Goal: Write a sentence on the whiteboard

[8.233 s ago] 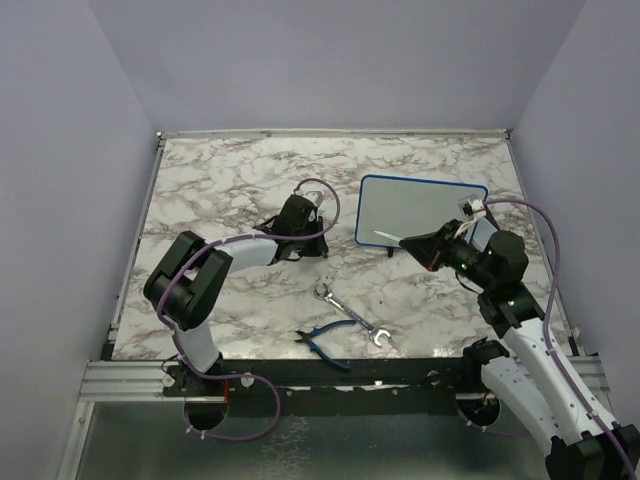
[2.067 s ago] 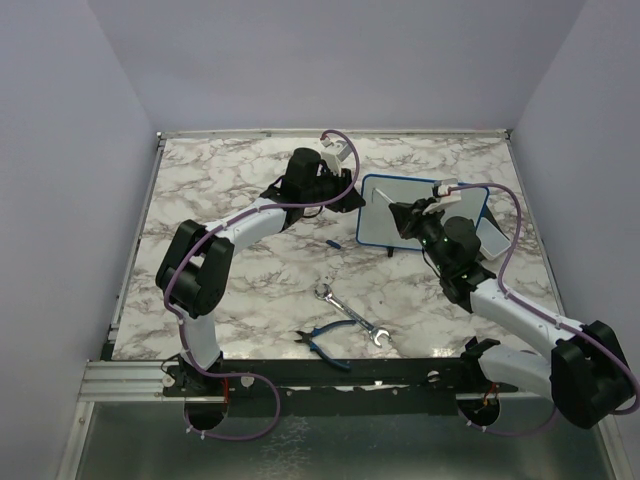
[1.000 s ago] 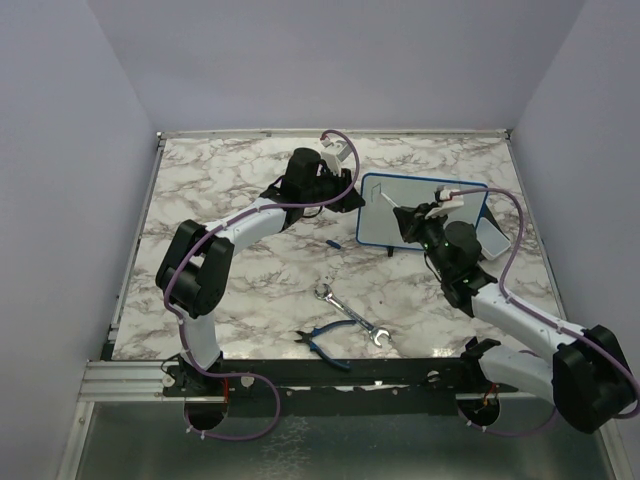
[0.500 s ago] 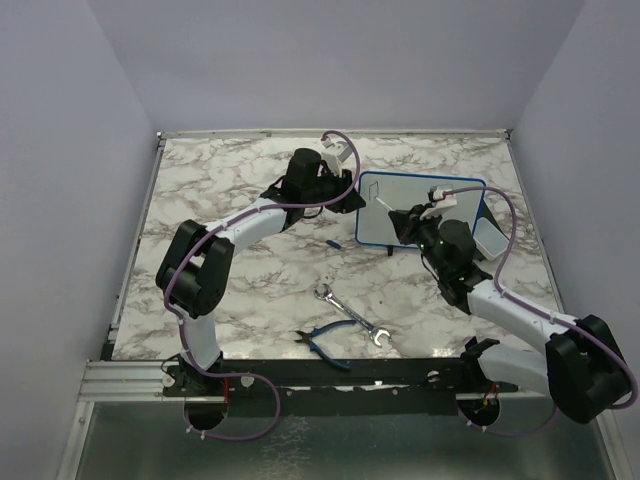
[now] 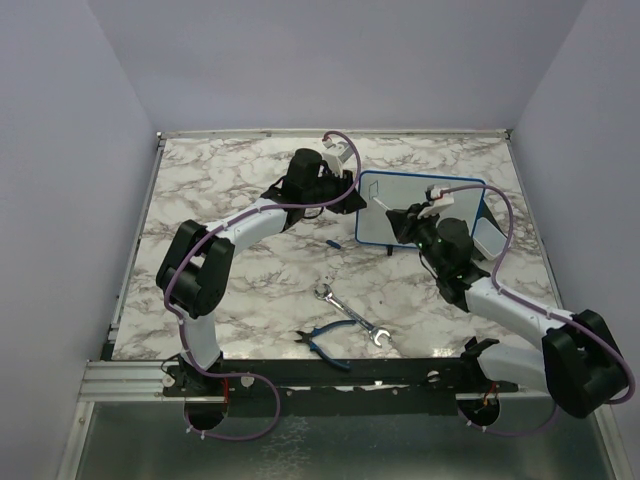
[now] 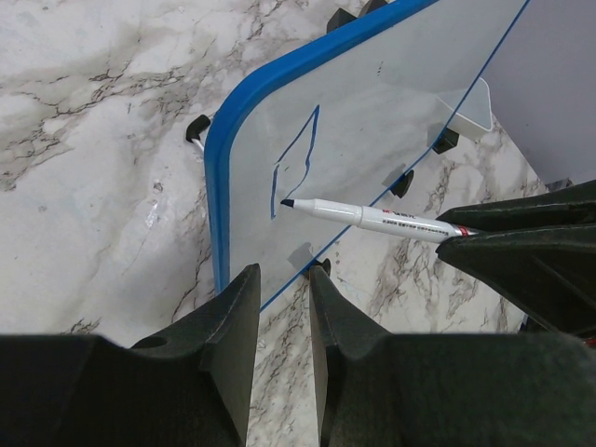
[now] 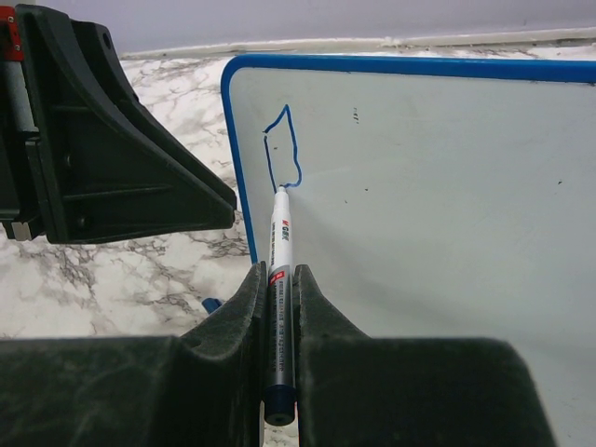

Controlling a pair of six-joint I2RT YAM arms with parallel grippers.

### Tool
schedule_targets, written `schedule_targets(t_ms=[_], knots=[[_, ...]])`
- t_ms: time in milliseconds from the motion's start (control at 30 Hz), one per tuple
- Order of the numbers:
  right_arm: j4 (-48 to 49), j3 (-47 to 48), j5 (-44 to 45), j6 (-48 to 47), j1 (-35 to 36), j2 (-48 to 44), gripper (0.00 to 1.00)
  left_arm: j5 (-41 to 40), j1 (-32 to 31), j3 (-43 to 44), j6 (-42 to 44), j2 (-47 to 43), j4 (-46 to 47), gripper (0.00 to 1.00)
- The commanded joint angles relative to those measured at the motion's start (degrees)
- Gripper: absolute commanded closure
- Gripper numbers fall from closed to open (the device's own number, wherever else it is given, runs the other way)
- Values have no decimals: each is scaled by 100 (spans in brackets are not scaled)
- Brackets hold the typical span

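The whiteboard stands tilted at the table's back right and fills the right wrist view. One closed blue loop of scrawl sits near its upper left corner and also shows in the left wrist view. My right gripper is shut on a white marker, whose tip touches the board at the loop's lower end. My left gripper is at the board's left edge. Its jaws are a narrow gap apart, and only marble shows between them. The board's lower corner is hidden behind one finger.
A silver wrench and blue-handled pliers lie near the front middle. A small blue cap lies left of the board's foot. A white tray lies by the board's right end. Lilac walls close in the table.
The blue loop has appeared over the last eight seconds. The right gripper has crept slightly left with the marker against the board. The left arm, which came from mid-table earlier, stays still.
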Motion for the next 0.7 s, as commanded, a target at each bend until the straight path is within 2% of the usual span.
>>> schedule_targets(t_ms=[0,667], knots=[[162,180,-10,-4,24,89,99,136,-23,120,86,51,12,71],[-146,-277,477,2,22,-349,99,66,-23,120,96,14,3,72]])
